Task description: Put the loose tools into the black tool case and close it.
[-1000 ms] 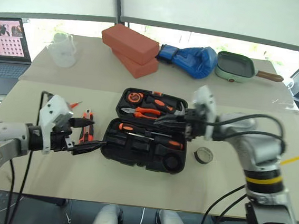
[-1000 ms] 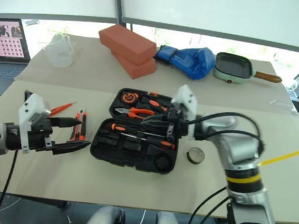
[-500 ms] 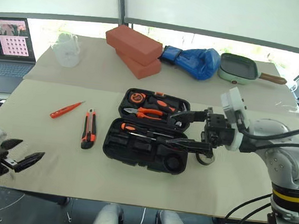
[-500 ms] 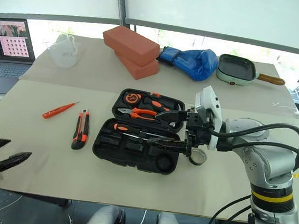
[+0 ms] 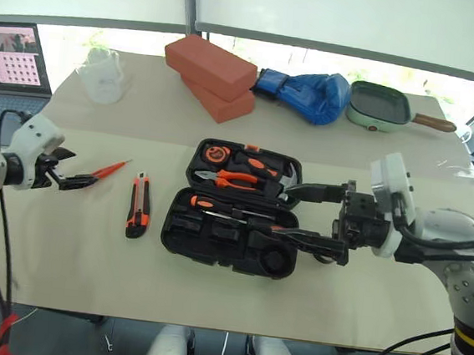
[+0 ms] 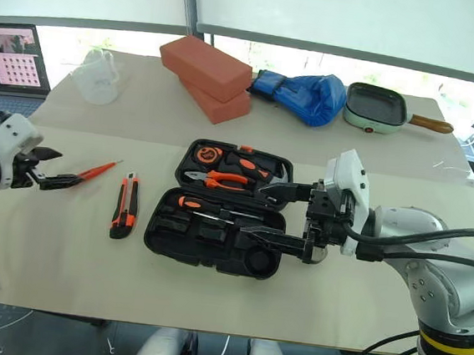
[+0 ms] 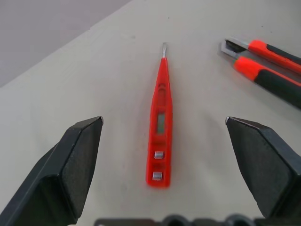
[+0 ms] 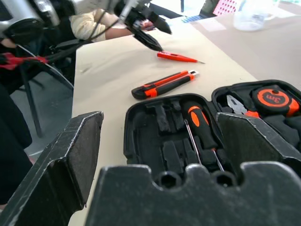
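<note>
1. My left gripper [image 5: 75,180]: jaws spread wide, empty, at 9 o'clock of the table [image 5: 62,253], tips aimed at the red screwdriver [image 7: 159,141], which lies centred between my fingers [image 7: 70,165] in the wrist view and is not yet touched.
2. My right gripper [image 5: 305,213]: jaws at full spread, holding nothing, hovering at the 3 o'clock edge of the black tool case [image 5: 214,242].
3. Black tool case, count one: open flat at table centre, lid half at its 12 o'clock. Rigid moulded plastic, I judge. To close it, I would push on the lid's far rim.
4. Red screwdriver, count one: loose, well apart from the case at its 9 o'clock. Slim, light and stiff by the look of it. The smooth body may slip or roll, so I would pinch across mid-handle.
5. Utility knife [image 5: 137,206], count one: loose, between the red screwdriver and the case. Flat-sided with rubbery black grip panels. I would take it across the middle of the body.
6. Black-and-orange screwdrivers [image 8: 200,123]: I count two already seated in the case's near half.
7. Tape roll: hidden behind my right gripper, so I cannot count it.
8. Pliers [image 5: 235,178], count one, seated in the lid half.
9. Bricks [image 5: 213,76], count two, at 12 o'clock on the far table.
</note>
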Controlling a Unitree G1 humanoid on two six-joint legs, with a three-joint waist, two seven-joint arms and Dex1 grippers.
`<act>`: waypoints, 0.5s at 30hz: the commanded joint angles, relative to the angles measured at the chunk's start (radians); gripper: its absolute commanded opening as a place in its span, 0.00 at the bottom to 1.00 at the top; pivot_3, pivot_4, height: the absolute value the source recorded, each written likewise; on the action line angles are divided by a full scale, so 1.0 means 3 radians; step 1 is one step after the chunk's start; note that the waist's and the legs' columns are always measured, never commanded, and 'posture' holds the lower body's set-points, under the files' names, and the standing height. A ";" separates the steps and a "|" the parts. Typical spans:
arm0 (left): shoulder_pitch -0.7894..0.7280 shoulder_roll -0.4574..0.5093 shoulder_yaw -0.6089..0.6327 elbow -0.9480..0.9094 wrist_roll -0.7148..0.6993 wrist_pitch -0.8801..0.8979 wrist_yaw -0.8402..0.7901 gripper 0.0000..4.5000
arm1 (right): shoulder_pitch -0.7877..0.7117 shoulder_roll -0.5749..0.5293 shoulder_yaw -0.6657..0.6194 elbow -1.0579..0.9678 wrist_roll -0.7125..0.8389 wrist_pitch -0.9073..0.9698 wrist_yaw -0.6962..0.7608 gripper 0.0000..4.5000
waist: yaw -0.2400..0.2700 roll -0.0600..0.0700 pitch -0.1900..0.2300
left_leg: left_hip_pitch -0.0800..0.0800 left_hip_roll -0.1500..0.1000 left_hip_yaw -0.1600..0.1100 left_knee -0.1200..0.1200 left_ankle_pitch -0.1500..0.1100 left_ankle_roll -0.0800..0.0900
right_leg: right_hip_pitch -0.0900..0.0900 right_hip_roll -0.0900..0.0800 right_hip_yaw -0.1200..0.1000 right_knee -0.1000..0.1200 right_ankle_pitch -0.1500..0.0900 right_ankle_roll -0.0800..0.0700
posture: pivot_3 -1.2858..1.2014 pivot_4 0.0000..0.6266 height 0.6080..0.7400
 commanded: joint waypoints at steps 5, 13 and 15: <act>-0.0730 -0.0314 -0.0347 0.1177 0.0559 -0.0419 0.0178 1.00 | 0.0231 -0.0224 -0.0399 -0.0391 0.0353 0.0005 -0.0286 1.00 | -0.0004 -0.0011 0.0001 | -0.0003 0.0001 -0.0003 0.0001 -0.0001 0.0001 | 0.0000 -0.0001 0.0000 -0.0002 0.0000 0.0003 | 0.52 0.24 0.99; -0.0925 -0.0475 -0.0374 0.1568 0.0718 -0.0297 0.0219 0.69 | 0.0398 -0.0419 -0.0553 -0.0482 0.0535 -0.0067 -0.0358 1.00 | 0.0019 -0.0014 -0.0001 | -0.0001 0.0001 -0.0021 0.0018 -0.0001 0.0002 | 0.0005 -0.0002 -0.0001 -0.0006 0.0000 0.0006 | 0.52 0.24 0.99; -0.0926 -0.0478 -0.0380 0.1589 0.0733 -0.0269 0.0195 0.53 | 0.0421 -0.0443 -0.0567 -0.0489 0.0558 -0.0083 -0.0367 1.00 | 0.0018 -0.0014 -0.0001 | -0.0001 0.0002 -0.0025 0.0028 -0.0001 0.0003 | 0.0005 -0.0002 0.0000 0.0004 0.0000 0.0006 | 0.52 0.24 0.99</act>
